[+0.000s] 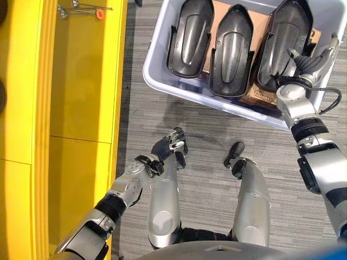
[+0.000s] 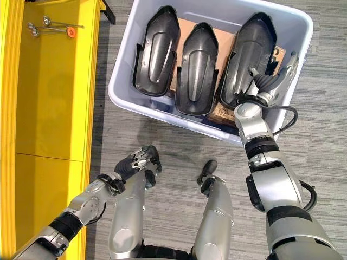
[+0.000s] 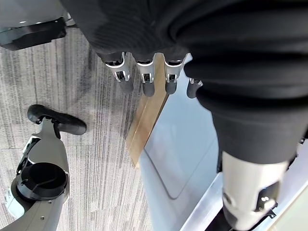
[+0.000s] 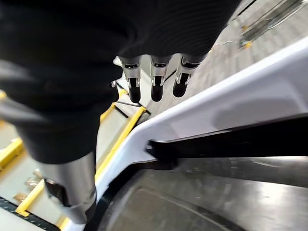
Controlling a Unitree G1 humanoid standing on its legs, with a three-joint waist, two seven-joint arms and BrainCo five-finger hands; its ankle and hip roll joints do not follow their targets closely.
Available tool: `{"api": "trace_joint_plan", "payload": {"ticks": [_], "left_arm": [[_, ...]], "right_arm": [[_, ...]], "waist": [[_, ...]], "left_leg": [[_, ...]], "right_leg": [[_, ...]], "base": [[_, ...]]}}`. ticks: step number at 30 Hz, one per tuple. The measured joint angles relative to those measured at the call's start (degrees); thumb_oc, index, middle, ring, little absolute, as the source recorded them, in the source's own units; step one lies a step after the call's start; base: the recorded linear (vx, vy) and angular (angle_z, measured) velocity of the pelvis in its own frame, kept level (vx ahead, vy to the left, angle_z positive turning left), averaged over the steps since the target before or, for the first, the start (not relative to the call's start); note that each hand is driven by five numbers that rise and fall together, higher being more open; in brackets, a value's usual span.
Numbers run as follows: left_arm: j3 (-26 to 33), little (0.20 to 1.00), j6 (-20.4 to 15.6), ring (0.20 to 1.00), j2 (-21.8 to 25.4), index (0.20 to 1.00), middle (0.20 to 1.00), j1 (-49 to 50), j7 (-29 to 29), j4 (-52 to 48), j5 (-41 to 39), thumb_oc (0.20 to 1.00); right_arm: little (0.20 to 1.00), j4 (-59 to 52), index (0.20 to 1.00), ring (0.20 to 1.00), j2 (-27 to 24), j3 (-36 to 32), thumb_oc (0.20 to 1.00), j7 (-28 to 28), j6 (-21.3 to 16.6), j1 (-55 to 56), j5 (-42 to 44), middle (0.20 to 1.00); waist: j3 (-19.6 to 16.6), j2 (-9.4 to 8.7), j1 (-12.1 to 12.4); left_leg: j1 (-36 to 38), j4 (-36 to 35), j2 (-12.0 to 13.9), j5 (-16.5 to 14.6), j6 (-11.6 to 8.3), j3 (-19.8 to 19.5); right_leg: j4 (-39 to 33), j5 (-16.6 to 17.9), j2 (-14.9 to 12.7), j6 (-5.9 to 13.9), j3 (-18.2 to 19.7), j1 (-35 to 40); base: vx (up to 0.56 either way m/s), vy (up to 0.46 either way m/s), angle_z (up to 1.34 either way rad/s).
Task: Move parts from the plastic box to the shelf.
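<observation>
Right hand point(image 2: 271, 81): reaches over the near rim of the plastic box point(image 2: 135, 116), fingers straight and spread, holding nothing, hovering at the near end of the rightmost part point(image 2: 246, 54); whether a fingertip touches the part cannot be told. Its wrist view shows the fingers point(image 4: 155, 82) extended above the pale box wall and a dark glossy part surface just beneath. Left hand point(image 1: 171, 147): low over the grey carpet point(image 1: 206, 179), well apart from the box, fingers spread and empty; its wrist view shows the fingers point(image 3: 144, 79) extended. Parts: three dark, shell-shaped moulded pieces, standing side by side in the box, the left part point(image 2: 156, 51), the middle part point(image 2: 198, 67) and the rightmost one, resting on brown cardboard point(image 2: 187, 27) that lines the box. Plastic box: pale grey-white, on the carpet ahead of the robot. Shelf point(image 1: 81, 81): yellow, to the robot's left, with a few small metal items point(image 1: 81, 10) lying at its far end.
</observation>
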Motion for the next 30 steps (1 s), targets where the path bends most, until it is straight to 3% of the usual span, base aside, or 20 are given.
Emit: {"api": "trace_joint_plan", "payload": {"ticks": [8, 16, 22, 24, 27, 30], "left_arm": [[1.01, 1.0, -0.02, 1.0, 0.05, 1.0, 1.0, 0.55, -1.16, 0.0, 0.1, 1.0], [1.18, 1.0, -0.01, 1.0, 0.38, 1.0, 1.0, 0.59, -2.03, 0.01, 0.13, 1.0], [1.34, 1.0, 1.19, 1.0, 0.23, 1.0, 1.0, 0.27, -3.31, -0.2, -2.01, 1.0], [1.96, 1.0, 1.24, 1.0, -0.06, 1.0, 1.0, 0.38, -3.32, -0.53, -2.05, 1.0], [1.9, 1.0, 1.23, 1.0, 0.02, 1.0, 1.0, 0.73, -3.33, -0.73, -2.18, 1.0], [2.28, 1.0, 1.17, 1.0, -0.02, 1.0, 1.0, 0.78, -3.29, -0.73, -2.18, 1.0]], "right_arm": [[1.0, 1.74, 1.0, 1.0, -0.1, -0.46, 1.0, -2.21, 0.81, 0.05, 1.59, 1.0], [1.0, 3.82, 1.0, 1.0, -2.37, 2.31, 1.0, 1.26, 2.17, -2.02, 7.26, 1.0], [1.0, 6.47, 1.0, 1.0, -2.95, 2.38, 1.0, 4.92, 2.21, -5.08, 12.04, 1.0], [1.0, 8.97, 1.0, 1.0, -2.86, 2.17, 1.0, 9.47, 3.31, -6.77, 16.34, 1.0], [1.0, 13.39, 1.0, 1.0, -0.24, 1.44, 1.0, 13.77, 5.84, -1.69, 24.33, 1.0], [1.0, 12.95, 1.0, 1.0, -0.2, 0.23, 1.0, 14.93, 5.97, -1.29, 24.94, 1.0]], "waist": [[-0.01, 0.19, -0.09], [-0.06, 0.2, 0.07], [-0.22, 0.2, -0.06], [-0.25, 0.29, 0.1], [-0.22, 0.66, 0.93], [-0.22, 0.67, 0.32]], "left_leg": [[-1.09, 0.94, 0.08, -0.01, 0.16, -0.2], [-1.73, 1.25, 0.27, -0.49, -0.22, -0.18], [-2.57, 2.24, 0.29, -0.95, -0.25, -0.59], [-2.77, 2.24, 0.28, -0.96, -0.4, -0.65], [-3.03, 2.18, 0.22, -0.93, -0.42, -0.5], [-3.31, 3.08, 0.29, -1.3, -0.35, -0.52]], "right_leg": [[0.8, -0.47, -0.19, -0.14, -0.04, -1.09], [1.45, -0.95, -0.23, -0.48, 0.38, -1.94], [2.47, -1.13, -0.58, -0.47, 0.39, -2.71], [2.8, -1.49, -0.74, -0.09, 0.38, -2.96], [2.81, -1.35, -0.81, -0.48, 0.33, -3.27], [2.97, -1.36, -0.92, -0.21, 0.32, -3.19]], "base": [[0.0, -0.004, 0.0], [0.03, -0.001, 0.0], [-0.01, -0.008, 0.01], [0.04, -0.011, 0.02], [0.0, 0.0, 0.0], [0.0, 0.0, 0.0]]}}
